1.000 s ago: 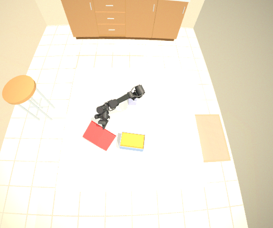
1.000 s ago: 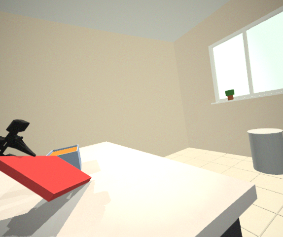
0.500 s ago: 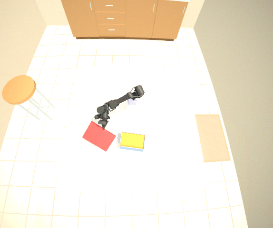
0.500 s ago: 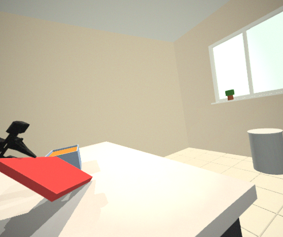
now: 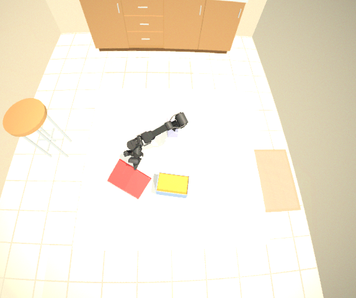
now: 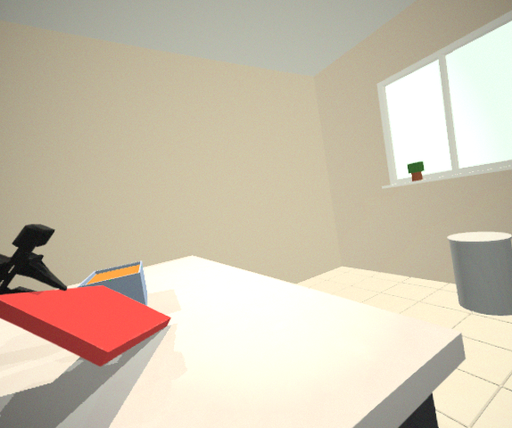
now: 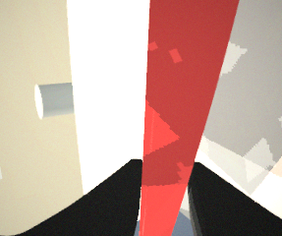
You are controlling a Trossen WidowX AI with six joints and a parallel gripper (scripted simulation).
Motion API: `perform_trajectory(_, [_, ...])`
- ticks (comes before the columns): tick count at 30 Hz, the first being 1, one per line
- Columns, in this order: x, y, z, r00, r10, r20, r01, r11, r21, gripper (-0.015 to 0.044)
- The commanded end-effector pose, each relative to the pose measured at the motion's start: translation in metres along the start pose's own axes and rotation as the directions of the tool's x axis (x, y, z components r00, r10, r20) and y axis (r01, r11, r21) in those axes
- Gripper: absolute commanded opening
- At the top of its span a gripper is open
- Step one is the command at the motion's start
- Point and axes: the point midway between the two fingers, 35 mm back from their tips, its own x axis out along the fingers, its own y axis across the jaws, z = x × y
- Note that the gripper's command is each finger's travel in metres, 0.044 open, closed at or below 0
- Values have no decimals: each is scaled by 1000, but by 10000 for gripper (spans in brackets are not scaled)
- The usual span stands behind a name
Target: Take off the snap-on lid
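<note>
The red lid (image 5: pixel 129 179) (image 6: pixel 81 313) (image 7: pixel 187 64) is off the box and held by my gripper (image 5: pixel 135 167) (image 7: pixel 164 169), which is shut on its edge. In the exterior view the lid is tilted, its near corner low, with a shadow on the table (image 6: pixel 293 349) beneath it. Its smooth top faces up. The blue storage box (image 5: pixel 172 194) (image 6: pixel 129 287) stands upright and open beside the lid, to its right in the top view, with a yellow-orange inside. The lid hides part of the box in the exterior view. The fingertips' far side is hidden there.
The robot arm (image 5: pixel 157 130) reaches from its base toward the lid. A stool (image 5: pixel 25 116) stands at the left, a tan mat (image 5: pixel 277 180) lies at the right, and cabinets (image 5: pixel 144 23) are at the back. A grey bin (image 6: pixel 484 274) stands beyond the table edge.
</note>
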Motion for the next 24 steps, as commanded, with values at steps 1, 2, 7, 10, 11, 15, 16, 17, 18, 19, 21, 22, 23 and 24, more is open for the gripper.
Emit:
perform_trajectory(1, [11, -17, -4, 999, -37, -8, 37, 999, 15, 0])
perform_trajectory(2, [12, -17, -4, 999, -37, -8, 37, 999, 15, 0])
perform_trajectory(7, [14, -20, -4, 999, -37, -8, 37, 999, 15, 0])
perform_trajectory(10, [16, -22, -4, 999, -37, -8, 37, 999, 15, 0])
perform_trajectory(11, [16, -23, -4, 999, -37, -9, 37, 999, 15, 0])
perform_trajectory(15, [18, -26, -4, 999, -37, -9, 37, 999, 15, 0])
perform_trajectory(16, [19, -26, -4, 999, -37, -9, 37, 999, 15, 0])
perform_trajectory(17, [19, -27, -4, 999, -37, -9, 37, 999, 15, 0])
perform_trajectory(18, [20, -28, -5, 999, -37, -9, 37, 999, 15, 0])
perform_trajectory(19, [20, -28, -5, 999, -37, -9, 37, 999, 15, 0])
perform_trajectory(21, [21, -29, -5, 999, -37, -9, 37, 999, 15, 0])
perform_trajectory(22, [22, -30, -5, 999, -37, -9, 37, 999, 15, 0])
perform_trajectory(23, [22, -31, -5, 999, -37, -9, 37, 999, 15, 0])
perform_trajectory(24, [23, -31, -5, 999, -37, -9, 37, 999, 15, 0])
